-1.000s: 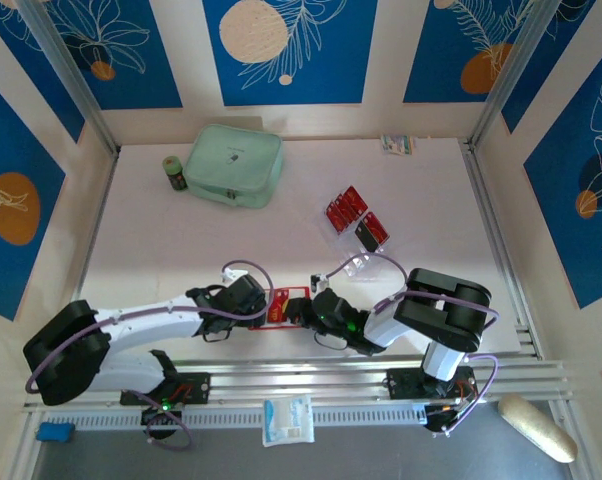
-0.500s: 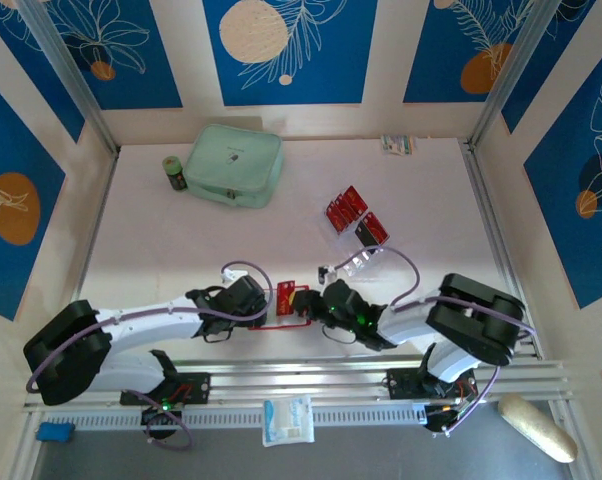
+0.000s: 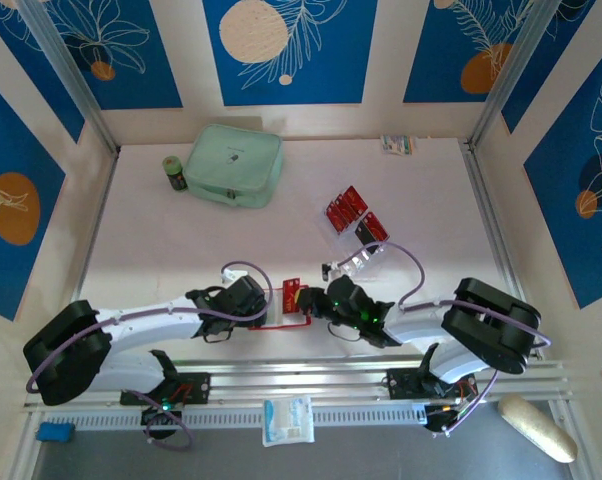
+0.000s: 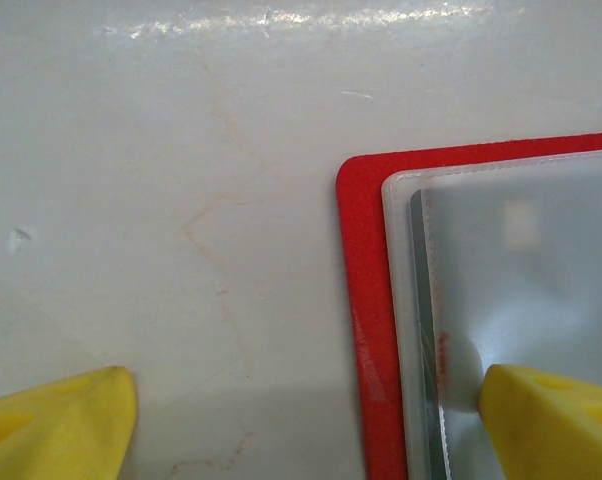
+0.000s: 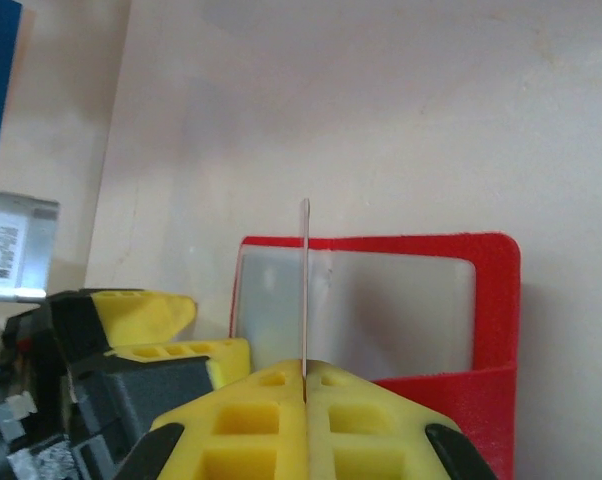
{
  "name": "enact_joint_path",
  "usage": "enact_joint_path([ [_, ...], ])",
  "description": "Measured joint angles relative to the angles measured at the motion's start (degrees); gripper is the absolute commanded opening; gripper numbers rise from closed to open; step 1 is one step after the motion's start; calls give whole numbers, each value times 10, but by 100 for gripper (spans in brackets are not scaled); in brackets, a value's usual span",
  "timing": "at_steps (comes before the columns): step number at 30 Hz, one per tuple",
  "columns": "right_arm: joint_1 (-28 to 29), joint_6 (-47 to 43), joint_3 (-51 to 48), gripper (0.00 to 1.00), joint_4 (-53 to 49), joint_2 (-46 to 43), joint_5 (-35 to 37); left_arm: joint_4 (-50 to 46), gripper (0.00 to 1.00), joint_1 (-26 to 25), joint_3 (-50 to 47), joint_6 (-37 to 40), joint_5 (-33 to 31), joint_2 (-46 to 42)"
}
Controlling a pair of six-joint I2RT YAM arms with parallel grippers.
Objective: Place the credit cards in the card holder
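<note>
Card holder: right claw clamps card over it; left claw spread alongside; spare cards beyond.

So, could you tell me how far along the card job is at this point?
Done: the card holder lies open, the left gripper open-jawed with one finger over it. In hand: the right gripper pinches one credit card edge-on, aimed at the holder. Left: several loose cards lie farther back.

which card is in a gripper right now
The card pinched edge-on in the right gripper, at the open card holder; the other cards lie farther back, ungripped.
</note>
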Motion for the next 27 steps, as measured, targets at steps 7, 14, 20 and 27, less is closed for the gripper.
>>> enact_joint_path([
  [7, 10, 0, 9, 0, 14, 33, -4, 0, 89, 0, 0, 0, 0, 0],
  [14, 13, 5, 11, 0, 39, 55, -3, 1, 89, 0, -1, 0, -1, 0],
  [20, 14, 9, 11, 0, 52, 60, -3, 1, 89, 0, -1, 0, -1, -1],
  [27, 14, 9, 9, 0, 35, 34, 0, 2, 89, 0, -2, 0, -1, -1],
])
